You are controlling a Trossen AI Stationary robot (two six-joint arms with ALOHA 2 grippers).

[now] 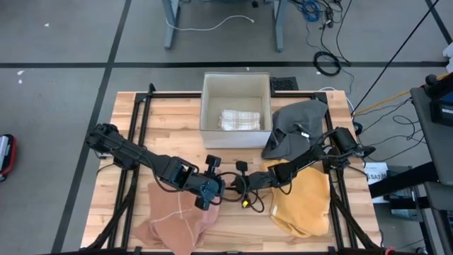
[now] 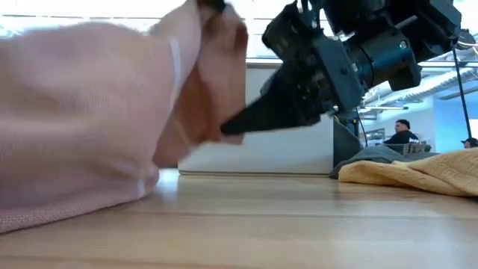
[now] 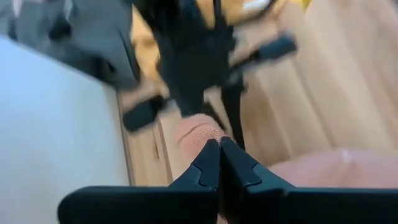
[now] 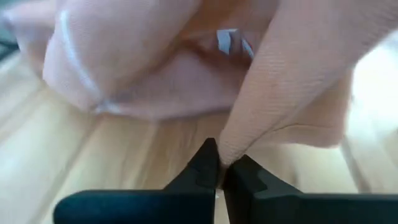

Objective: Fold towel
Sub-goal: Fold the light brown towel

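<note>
From above, the pink towel lies bunched at the lower left of the wooden bench, a yellow towel at lower right, a grey one above it beside the white box. The left gripper and right gripper meet at the pink towel's upper right edge.

At bench level, the right gripper touches the lifted pink cloth.

The left wrist view shows closed fingers pinching a pink fold.

The right wrist view shows fingers clamped on a pink corner.
</note>
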